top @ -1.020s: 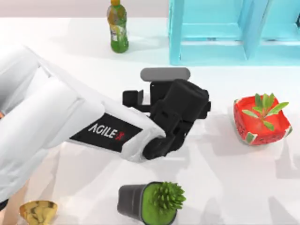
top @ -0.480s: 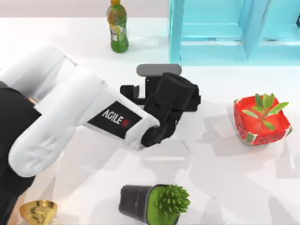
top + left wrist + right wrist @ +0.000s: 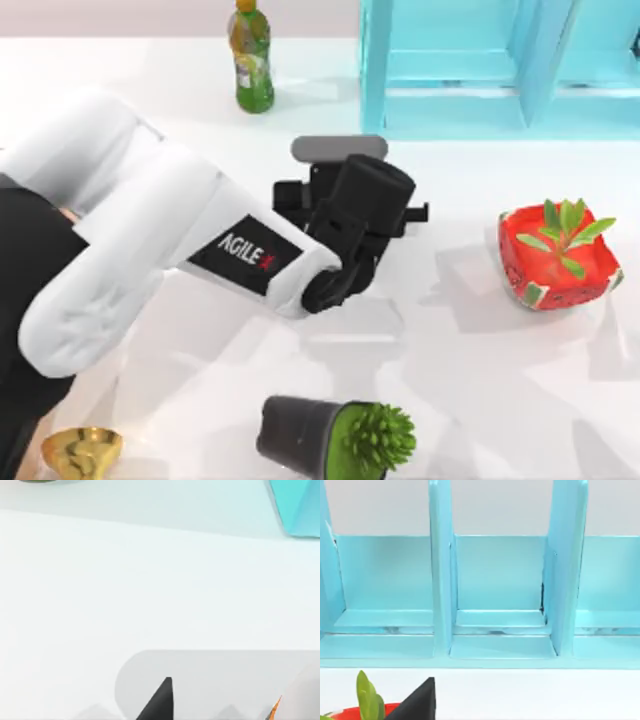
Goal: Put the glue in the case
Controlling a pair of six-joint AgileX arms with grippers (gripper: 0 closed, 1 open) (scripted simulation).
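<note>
"What stands around the arm?"

"The left gripper hangs over the middle of the table, with its white arm slanting in from the left. On the far side of it, close by, a grey camera with rounded ends is mounted on the gripper. Farther back stands a green drink bottle, upright, and to its right a blue shelf. A red pot with a leafy plant sits well off to the right. A dark pot with a spiky plant is at the near edge, and a gold cup is in the near left corner."

"Does anything block the way?"

"The table just around the gripper is bare."

"And the glue?"

"I can't place it. The left wrist view has an orange sliver and a pale shape beside the black fingertip. I cannot tell if that is the bottle, nor which way it points."

"Are the grippers open or closed?"

"I cannot tell for either. The right gripper faces the shelf, near the red pot."
</note>
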